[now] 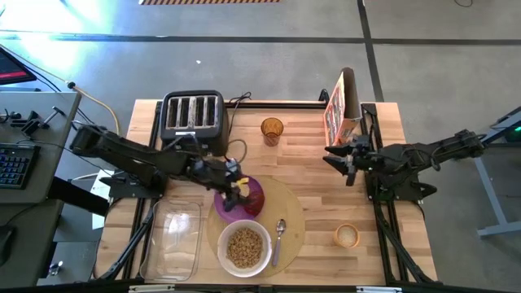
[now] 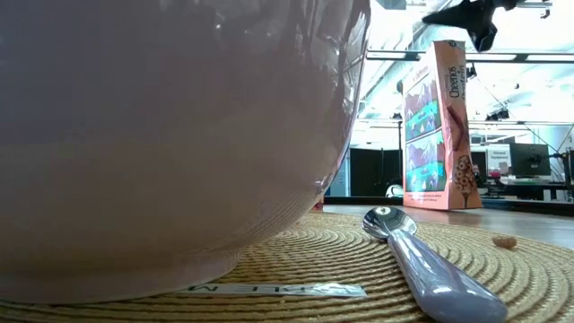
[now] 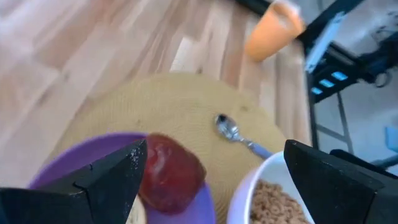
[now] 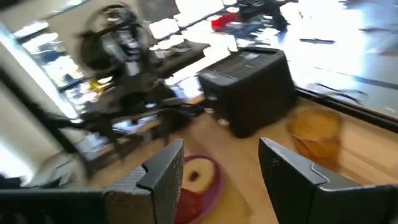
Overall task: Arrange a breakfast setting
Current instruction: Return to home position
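Note:
A round tan placemat (image 1: 286, 207) holds a small purple plate (image 1: 255, 195), a white bowl (image 1: 221, 247) of brown cereal (image 1: 244, 248) and a metal spoon (image 1: 278, 236). A dark red food piece (image 3: 169, 177) and a toasted bagel ring (image 4: 198, 175) lie on the plate. My left gripper (image 1: 236, 192) hovers open over the plate, its fingers standing wide on either side of the red piece in the left wrist view (image 3: 214, 171). My right gripper (image 1: 340, 156) is open and empty above the table's right part, near the cereal box.
A black four-slot toaster (image 1: 193, 116) stands at the far left, an amber cup (image 1: 272, 130) beside it and a cereal box (image 1: 343, 106) at the far right. A clear plastic container (image 1: 172, 240) lies left of the placemat. A small round cup (image 1: 347, 236) stands at its right.

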{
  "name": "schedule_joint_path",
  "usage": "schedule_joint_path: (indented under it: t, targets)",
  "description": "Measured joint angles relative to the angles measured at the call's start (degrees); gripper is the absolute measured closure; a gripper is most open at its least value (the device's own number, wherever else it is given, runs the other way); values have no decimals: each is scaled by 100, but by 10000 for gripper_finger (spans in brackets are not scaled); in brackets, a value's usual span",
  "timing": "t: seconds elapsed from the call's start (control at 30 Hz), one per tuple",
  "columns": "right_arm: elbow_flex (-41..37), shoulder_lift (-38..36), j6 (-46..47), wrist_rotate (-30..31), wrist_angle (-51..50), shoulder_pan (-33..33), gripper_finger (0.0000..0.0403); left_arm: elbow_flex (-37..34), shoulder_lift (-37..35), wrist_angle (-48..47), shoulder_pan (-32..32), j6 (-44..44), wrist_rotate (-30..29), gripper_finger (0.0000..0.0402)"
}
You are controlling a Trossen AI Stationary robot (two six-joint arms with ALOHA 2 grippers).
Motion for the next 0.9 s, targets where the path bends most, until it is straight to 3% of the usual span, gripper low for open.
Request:
schedule_joint_path:
  t: [0.13,0.27,0.57,0.9]
  targets:
    - [-1,-459,-550,-740,6,-2,214,0,-575,-137,0,507,-3,34]
    - [1,-1078,-1380,-1029,13,-2,214,0,-1122,-316,0,1094,-141,34]
    - [2,-2149,-2606,-1969,-100,-2,214,-73,-2183,-1151,-4,1757,-1231,34]
    - [-37,-2922,-2455,-1200,-1068,-2,214,-2033,-3731,133,-4,1802,-1402,35]
